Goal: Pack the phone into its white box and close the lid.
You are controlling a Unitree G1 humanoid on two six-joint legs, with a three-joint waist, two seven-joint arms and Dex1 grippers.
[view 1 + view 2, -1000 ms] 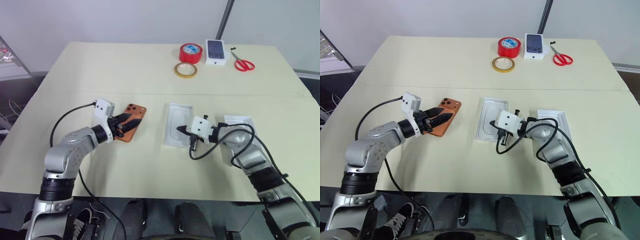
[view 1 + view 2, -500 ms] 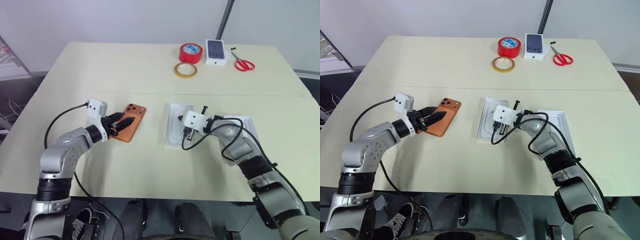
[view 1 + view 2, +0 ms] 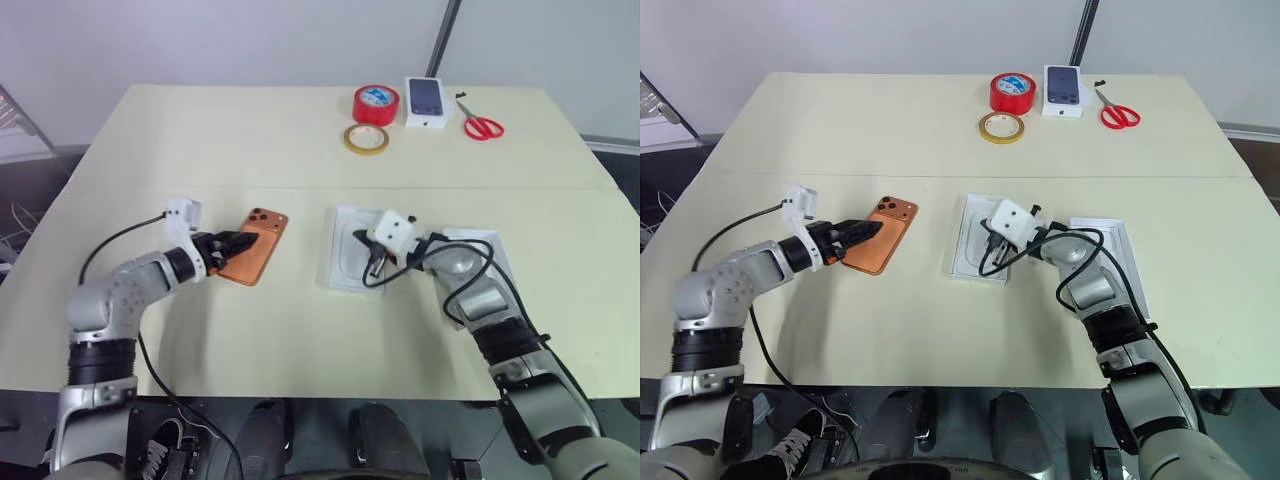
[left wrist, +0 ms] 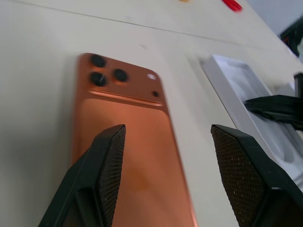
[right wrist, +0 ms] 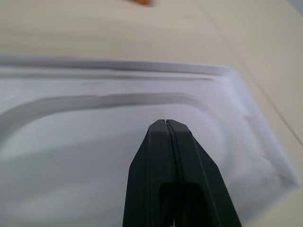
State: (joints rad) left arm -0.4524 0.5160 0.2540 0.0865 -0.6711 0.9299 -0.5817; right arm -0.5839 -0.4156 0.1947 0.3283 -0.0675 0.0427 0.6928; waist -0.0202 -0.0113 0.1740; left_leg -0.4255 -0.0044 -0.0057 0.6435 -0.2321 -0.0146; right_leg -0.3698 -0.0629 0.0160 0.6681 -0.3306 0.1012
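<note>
My left pincer point(image 4: 165, 175) gapes over the phone point(image 4: 123, 142) — grasp pending; right pincer point(image 5: 166, 124) pressed together in the white box point(image 3: 345, 248), at three o'clock.

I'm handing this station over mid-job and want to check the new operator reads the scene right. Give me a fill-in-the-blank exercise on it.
1. The left claw stands ____ above the orange phone.
2. The right claw is shut, its tip over the ____.
3. The lid lies on the table to the robot's ____ of the white box.
4. At the table's far edge, red scissors lie beside a box picturing a ____.

Missing words: open; white box; right; phone
</note>
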